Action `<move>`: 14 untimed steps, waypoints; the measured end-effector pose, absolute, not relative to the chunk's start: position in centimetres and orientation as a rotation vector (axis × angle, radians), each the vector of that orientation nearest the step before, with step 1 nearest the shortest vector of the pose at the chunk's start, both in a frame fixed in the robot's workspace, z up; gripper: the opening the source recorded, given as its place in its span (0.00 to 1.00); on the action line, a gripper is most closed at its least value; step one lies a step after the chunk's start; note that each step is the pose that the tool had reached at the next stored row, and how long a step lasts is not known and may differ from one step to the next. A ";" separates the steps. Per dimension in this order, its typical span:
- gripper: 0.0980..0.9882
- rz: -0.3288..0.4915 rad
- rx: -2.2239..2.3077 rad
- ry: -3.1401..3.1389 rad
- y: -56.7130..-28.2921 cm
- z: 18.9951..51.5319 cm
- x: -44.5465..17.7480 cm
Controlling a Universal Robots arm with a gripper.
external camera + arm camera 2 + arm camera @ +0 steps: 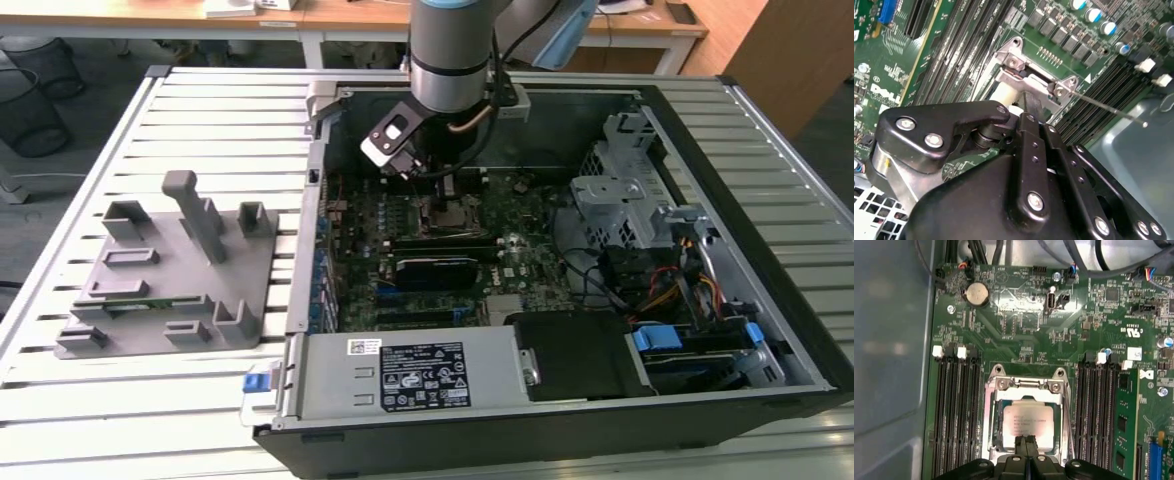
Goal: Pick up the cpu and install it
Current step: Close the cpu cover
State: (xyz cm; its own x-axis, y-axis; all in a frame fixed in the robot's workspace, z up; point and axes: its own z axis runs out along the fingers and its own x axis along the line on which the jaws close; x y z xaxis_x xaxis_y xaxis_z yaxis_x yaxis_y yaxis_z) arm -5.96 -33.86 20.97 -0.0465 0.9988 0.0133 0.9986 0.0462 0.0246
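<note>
Inside the open computer case (pixel 747 130) on the slatted worktop (pixel 134 400), the arm (pixel 454 50) reaches down over the green motherboard (pixel 1019 335). The cpu (pixel 1026 421) lies flat in its socket with the silvery plate facing up, and the metal socket frame (pixel 1026 385) surrounds it. It looks about square, so no long axis stands out. Its edges run in line with the frame and with the black memory slots (pixel 956 410) on either side.

In the first wrist view the hand (pixel 1028 441) has its two black fingers pressed together, with only a thin seam between them. Their tips sit at the middle of the cpu's near edge, on or just over the plate. Whether they touch it I cannot tell.

A thin lever rod (pixel 1109 107) sticks out from the frame in the second wrist view. A grey fixture (pixel 174 270) stands on the worktop outside the case, well apart, toward the exterior view's left.
</note>
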 end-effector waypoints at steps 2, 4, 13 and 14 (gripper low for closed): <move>0.01 0.042 2.160 2.270 -33.9 20.9 -6.1; 0.01 0.042 2.156 2.274 -33.9 20.8 -6.2; 0.01 0.039 2.147 2.283 -33.9 19.8 -6.4; 0.01 0.040 2.147 2.283 -33.9 19.7 -6.4</move>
State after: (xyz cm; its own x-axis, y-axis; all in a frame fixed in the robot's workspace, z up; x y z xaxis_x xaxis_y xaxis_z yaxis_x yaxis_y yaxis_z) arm -6.35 -33.88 19.74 -0.0612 0.9981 0.0120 0.9979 0.0609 0.0234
